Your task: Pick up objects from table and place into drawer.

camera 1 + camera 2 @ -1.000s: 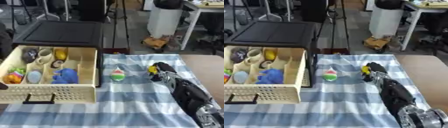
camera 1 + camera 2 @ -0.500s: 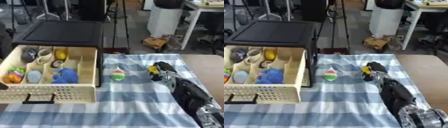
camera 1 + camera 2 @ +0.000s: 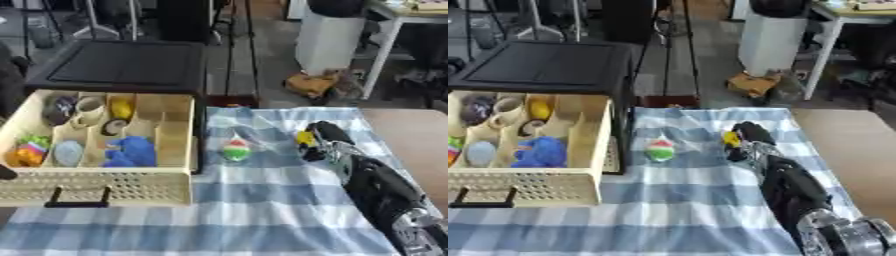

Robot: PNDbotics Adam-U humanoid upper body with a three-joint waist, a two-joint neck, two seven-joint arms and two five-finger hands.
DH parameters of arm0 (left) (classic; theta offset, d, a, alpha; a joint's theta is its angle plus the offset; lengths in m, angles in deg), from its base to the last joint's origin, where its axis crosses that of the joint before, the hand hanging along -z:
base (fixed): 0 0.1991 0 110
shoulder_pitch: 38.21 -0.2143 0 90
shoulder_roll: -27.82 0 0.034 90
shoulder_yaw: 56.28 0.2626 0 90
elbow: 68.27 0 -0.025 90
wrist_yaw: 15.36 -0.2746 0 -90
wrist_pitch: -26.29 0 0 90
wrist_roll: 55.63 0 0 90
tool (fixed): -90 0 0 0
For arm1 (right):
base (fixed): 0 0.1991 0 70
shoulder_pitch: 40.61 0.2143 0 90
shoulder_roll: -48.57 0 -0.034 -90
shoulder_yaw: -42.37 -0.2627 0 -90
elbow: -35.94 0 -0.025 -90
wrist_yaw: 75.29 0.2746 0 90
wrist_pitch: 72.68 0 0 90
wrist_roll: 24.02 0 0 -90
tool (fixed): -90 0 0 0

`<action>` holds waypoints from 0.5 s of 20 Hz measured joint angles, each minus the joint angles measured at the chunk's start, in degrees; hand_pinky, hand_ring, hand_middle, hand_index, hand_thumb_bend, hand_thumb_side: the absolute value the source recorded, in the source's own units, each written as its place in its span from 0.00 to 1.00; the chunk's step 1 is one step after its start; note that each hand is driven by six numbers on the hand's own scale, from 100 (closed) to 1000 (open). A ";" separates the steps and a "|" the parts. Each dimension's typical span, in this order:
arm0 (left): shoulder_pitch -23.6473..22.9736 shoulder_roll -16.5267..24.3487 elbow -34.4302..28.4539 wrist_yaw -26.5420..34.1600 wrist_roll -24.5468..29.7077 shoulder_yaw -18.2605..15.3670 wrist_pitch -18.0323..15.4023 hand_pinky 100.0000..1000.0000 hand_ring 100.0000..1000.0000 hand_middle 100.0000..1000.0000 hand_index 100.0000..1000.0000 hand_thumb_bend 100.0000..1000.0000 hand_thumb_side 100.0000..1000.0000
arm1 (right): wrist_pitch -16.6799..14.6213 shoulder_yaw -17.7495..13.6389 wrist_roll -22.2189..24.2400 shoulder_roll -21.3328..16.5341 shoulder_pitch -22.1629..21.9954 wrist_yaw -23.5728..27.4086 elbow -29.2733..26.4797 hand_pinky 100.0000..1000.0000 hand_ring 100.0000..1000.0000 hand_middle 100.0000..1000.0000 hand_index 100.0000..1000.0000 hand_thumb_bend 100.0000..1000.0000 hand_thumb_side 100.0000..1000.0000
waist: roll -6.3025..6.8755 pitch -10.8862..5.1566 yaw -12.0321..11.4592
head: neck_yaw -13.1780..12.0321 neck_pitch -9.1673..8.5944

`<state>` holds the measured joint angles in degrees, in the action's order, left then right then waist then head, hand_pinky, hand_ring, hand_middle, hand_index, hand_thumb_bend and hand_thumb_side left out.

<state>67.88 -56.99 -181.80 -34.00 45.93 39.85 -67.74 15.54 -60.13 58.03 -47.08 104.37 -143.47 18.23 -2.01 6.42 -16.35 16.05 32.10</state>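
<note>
An open cream drawer (image 3: 179, 145) with dividers stands at the left and holds a blue toy (image 3: 131, 151), a yellow item (image 3: 121, 106), a mug (image 3: 89, 107) and other small things. On the blue checked cloth lies a red, white and green ball-like object (image 3: 235, 150). To its right my right hand (image 3: 322, 141) has its fingers curled round a small yellow object (image 3: 304, 138), low over the cloth. A dark tip of my left hand shows at the left edge of the left eye view.
A black cabinet top (image 3: 122, 62) sits behind the drawer. The bare wooden table (image 3: 411, 135) shows right of the cloth (image 3: 262, 210). A white bin (image 3: 328, 37) and a table leg stand on the floor beyond.
My right hand stays on the yellow object, hardly shifting. Nothing else has moved.
</note>
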 measured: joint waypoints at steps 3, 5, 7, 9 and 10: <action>0.00 0.00 0.00 0.00 0.08 0.00 -0.08 0.11 0.00 0.00 0.56 0.16 1.00 | -0.67 -0.14 -0.72 0.01 -0.01 0.23 0.00 0.23 0.37 0.45 0.60 0.00 0.11 | 0.00 0.00 0.01 | -0.08 0.00; 0.00 0.00 0.00 0.00 0.11 0.00 -0.11 0.11 0.00 0.00 0.56 0.16 1.00 | -0.95 -0.17 -1.44 0.01 -0.01 0.24 0.00 0.17 0.33 0.37 0.51 0.00 0.12 | -0.01 0.00 0.02 | -0.10 0.00; 0.00 0.00 0.00 0.00 0.15 0.00 -0.16 0.11 0.00 0.00 0.56 0.16 1.00 | -1.12 -0.15 -2.37 0.01 -0.01 0.24 0.01 0.15 0.31 0.34 0.48 0.00 0.12 | -0.02 0.00 0.04 | -0.12 0.00; 0.00 -0.01 0.00 0.00 0.19 0.00 -0.19 0.11 0.00 0.00 0.56 0.16 1.00 | -1.18 0.03 -3.38 0.01 -0.01 0.22 0.05 0.11 0.28 0.29 0.40 0.00 0.12 | -0.04 0.00 0.07 | -0.13 0.00; 0.00 -0.01 0.00 0.00 0.19 0.00 -0.20 0.11 0.00 0.00 0.56 0.16 1.00 | -1.20 0.16 -3.87 0.01 -0.01 0.19 0.10 0.10 0.27 0.28 0.39 0.00 0.12 | -0.06 0.00 0.08 | -0.14 0.00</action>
<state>67.87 -56.99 -181.80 -34.00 46.13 39.85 -67.94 14.33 -59.97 54.16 -47.07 104.36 -143.28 18.34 -2.07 6.42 -16.27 15.92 32.10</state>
